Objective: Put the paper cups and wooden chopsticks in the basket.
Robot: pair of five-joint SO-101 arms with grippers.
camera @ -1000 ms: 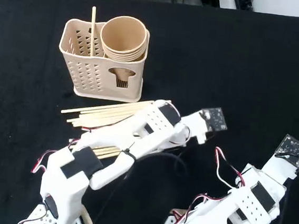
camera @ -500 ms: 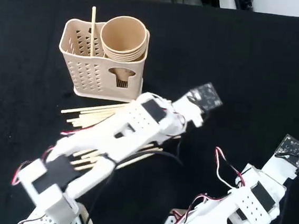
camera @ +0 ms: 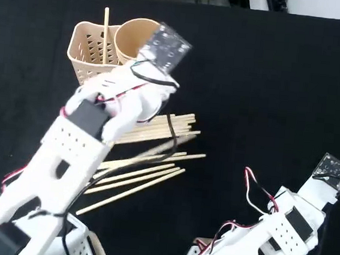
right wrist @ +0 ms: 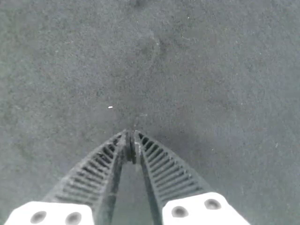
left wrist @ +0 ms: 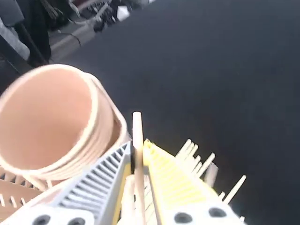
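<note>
The left gripper point(left wrist: 136, 149) pinches 1 slim, round wooden chopstick point(left wrist: 137, 124) near the nested paper cups point(left wrist: 47, 122) in the perforated plastic basket point(camera: 85, 52). The right gripper point(right wrist: 130, 137) is closed and empty.

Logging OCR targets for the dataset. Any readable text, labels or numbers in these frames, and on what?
No text can be read in any view.
paper cups, basket, loose chopsticks: no print visible.
chopstick in the left hand: bare wood.
left arm's dark board and right arm's dark board: small specks, too small to read.
</note>
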